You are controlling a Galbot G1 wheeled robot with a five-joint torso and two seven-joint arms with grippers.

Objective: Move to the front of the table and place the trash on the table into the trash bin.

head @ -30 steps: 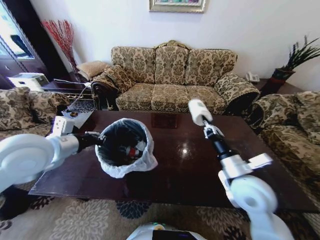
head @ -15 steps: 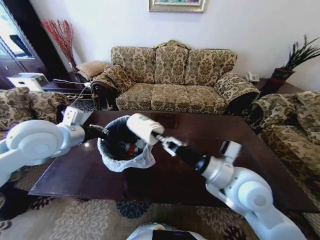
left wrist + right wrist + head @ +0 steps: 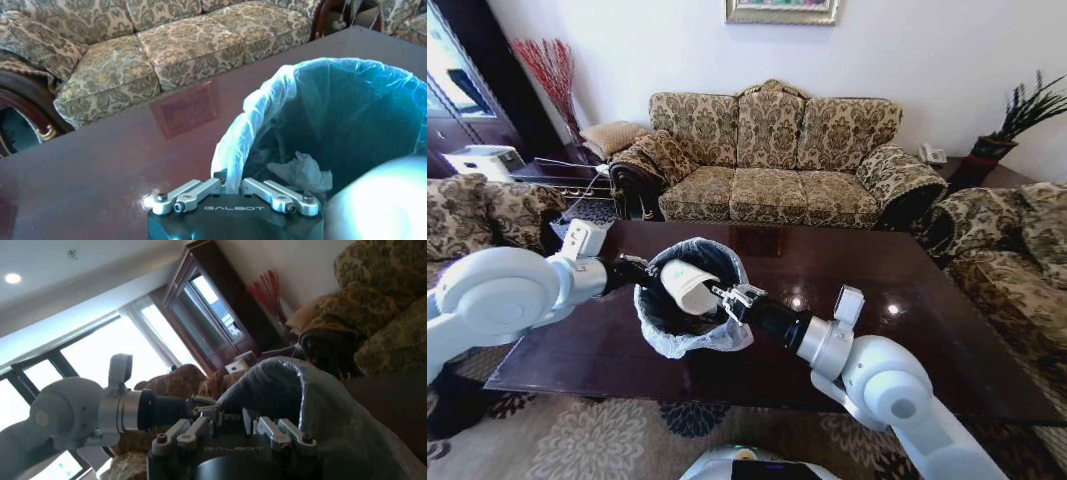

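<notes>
Left end effector is clamped on the liner rim of the trash bin, left of centre on the bench. Right end effector releases a white cup over the bin mouth.

Home living room, patterned sofa, dark wood coffee table, framed picture, floral rug

Bin w/ white liner on table, white cup over it.

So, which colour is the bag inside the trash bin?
Translucent white bag, tinted bluish inside; left wrist view shows it best.
</notes>
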